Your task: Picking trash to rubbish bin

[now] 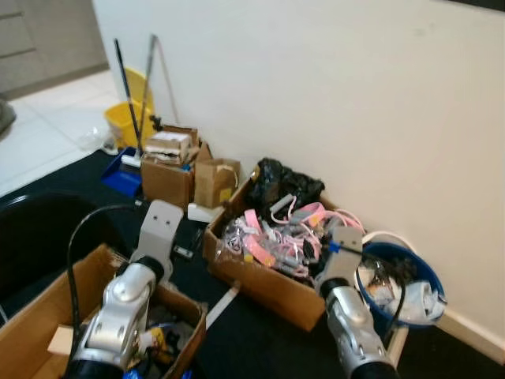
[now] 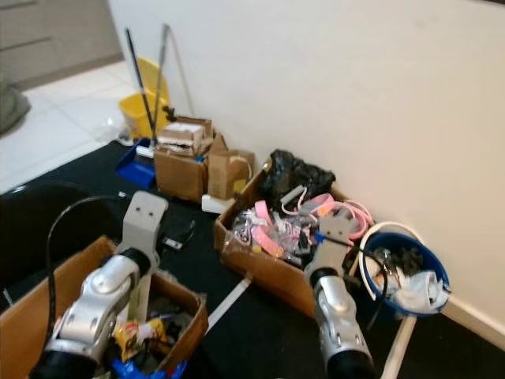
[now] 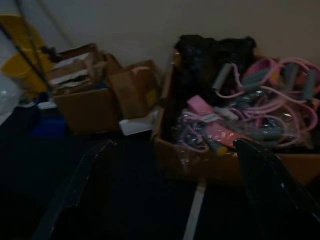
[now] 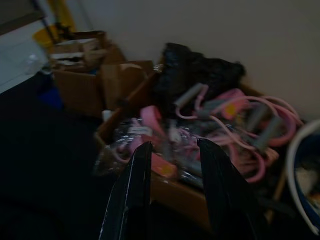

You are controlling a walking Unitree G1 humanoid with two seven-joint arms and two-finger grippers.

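Around us: cardboard box [image 1: 260, 276] of pink bands ahead; yellow mop bucket [image 1: 130, 118] far left.
Bin: blue rubbish bin [image 1: 426, 276] just right of our right gripper [image 4: 172, 150].
Grippers: left gripper [image 3: 170, 150] spread wide; right fingers parted, empty.

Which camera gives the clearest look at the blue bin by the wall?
The right eye view: the blue bin shows whole, with paper inside, beside the cardboard box. The left eye view has the right arm across part of it; the right wrist view catches only its rim.

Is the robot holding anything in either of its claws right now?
No, nothing is held. The left gripper has its jaws wide apart, the right gripper has a clear gap between its jaws, and both hang above the dark floor.
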